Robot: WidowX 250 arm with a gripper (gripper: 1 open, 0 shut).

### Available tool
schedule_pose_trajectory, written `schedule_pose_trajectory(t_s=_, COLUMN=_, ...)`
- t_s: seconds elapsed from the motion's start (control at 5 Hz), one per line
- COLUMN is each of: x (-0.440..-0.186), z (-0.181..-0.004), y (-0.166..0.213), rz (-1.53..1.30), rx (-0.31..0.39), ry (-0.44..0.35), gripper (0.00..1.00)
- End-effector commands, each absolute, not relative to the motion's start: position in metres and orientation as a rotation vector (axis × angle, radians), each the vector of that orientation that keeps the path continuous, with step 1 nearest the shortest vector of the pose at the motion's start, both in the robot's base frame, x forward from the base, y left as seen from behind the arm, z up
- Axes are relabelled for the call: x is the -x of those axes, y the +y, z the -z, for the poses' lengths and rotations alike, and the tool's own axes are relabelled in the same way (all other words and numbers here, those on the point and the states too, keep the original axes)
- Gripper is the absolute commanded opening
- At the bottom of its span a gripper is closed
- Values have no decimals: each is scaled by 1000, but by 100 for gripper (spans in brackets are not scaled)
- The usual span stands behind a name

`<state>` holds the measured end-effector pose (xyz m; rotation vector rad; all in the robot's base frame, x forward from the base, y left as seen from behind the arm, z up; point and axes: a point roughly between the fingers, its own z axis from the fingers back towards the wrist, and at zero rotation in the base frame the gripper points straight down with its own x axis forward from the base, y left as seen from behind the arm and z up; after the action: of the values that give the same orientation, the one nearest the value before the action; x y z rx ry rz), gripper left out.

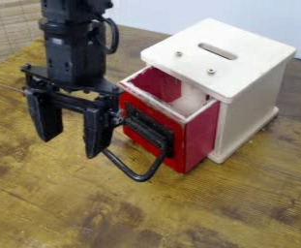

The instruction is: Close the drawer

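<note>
The red drawer (192,134) stands pulled out of the cream-white cabinet (243,73), showing its red inside. Its black front plate (145,130) faces left, and a big black wire loop handle (135,170) sticks out toward the front. My black gripper (70,125) hangs just left of the front plate, pointing down, fingers wide apart and open with nothing between them. The right finger (100,132) is close beside the plate and above the handle; contact cannot be told.
A worn wooden table (62,208) carries everything. A woven mat (4,29) lies at the back left. The cabinet has a slot (219,50) on top and stands at the right.
</note>
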<state>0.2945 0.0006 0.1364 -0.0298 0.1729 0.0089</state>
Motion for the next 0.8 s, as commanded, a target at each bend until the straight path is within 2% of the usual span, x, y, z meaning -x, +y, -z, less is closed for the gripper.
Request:
schedule_pose_trajectory(t_s=0.0, x=-304, z=-155, y=8, rz=2, rx=35, ry=111, gripper=100)
schedule_pose_trajectory(t_s=0.4, x=-298, z=-157, y=15, rz=-51, rx=47, ry=119, gripper=100)
schedule_pose_trajectory(t_s=0.6, x=-304, z=-155, y=19, rz=-43, rx=43, ry=128, gripper=100)
